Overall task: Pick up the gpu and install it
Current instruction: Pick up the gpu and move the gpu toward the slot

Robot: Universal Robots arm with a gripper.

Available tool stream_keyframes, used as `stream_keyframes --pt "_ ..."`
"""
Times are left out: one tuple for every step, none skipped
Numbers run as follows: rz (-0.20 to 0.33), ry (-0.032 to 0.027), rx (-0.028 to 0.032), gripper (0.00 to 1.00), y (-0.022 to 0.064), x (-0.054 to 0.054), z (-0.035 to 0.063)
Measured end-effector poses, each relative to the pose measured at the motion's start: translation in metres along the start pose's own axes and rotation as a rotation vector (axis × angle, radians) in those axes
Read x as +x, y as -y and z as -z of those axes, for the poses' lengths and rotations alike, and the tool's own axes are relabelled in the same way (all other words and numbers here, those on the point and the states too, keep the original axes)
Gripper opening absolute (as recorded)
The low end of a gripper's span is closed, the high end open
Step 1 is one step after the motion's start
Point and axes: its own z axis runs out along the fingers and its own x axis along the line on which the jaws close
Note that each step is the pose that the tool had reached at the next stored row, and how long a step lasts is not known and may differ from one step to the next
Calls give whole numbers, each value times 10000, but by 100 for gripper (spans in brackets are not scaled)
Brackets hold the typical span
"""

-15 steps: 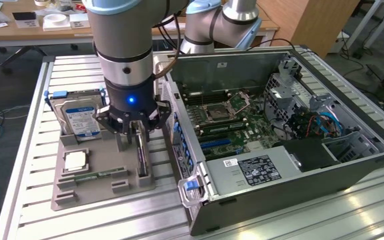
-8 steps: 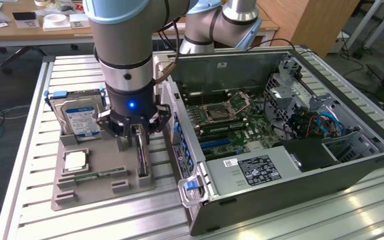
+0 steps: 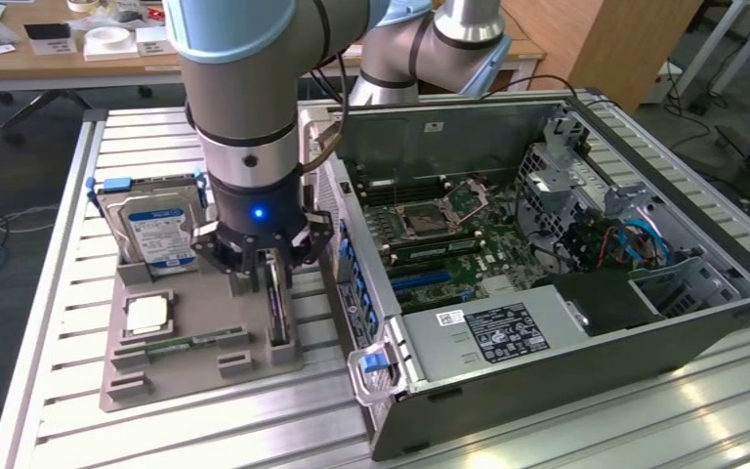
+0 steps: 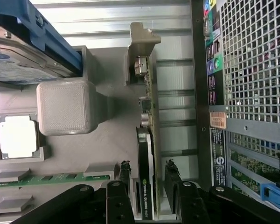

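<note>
1. The gpu (image 3: 278, 315) (image 4: 145, 154) was seen standing on edge in a slot of the grey holder tray (image 3: 167, 379), beside the open computer case (image 3: 570, 322)
2. The gripper (image 3: 269, 278) (image 4: 148, 170) was lowered over it, with fingers (image 4: 126, 173) spread either side of the card, gaps visible and nothing grasped
3. A hard drive (image 3: 156, 234) (image 4: 18, 60), processor (image 3: 148, 315) (image 4: 17, 136) and memory stick (image 3: 192, 342) (image 4: 51, 179) were held toward the exterior view's left of the tray

Gpu (image 4: 145, 177): glossy black face, metal bracket. Tray (image 4: 109, 140): matt grey plastic. Table (image 3: 219, 430): ribbed metal.
</note>
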Motion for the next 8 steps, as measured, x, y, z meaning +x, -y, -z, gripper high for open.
stream_keyframes --pt "0 0 0 43 -2 0 -11" --pt "1 -1 1 43 -4 0 -17" --pt "0 -2 2 43 -8 1 -23" --pt "-1 -2 2 43 -13 2 -31" --pt "1 0 -1 43 -22 2 -41" --pt "1 1 -1 43 -29 3 -50" --pt "1 0 0 43 -36 4 -59" --pt "1 0 1 43 -45 5 -71"
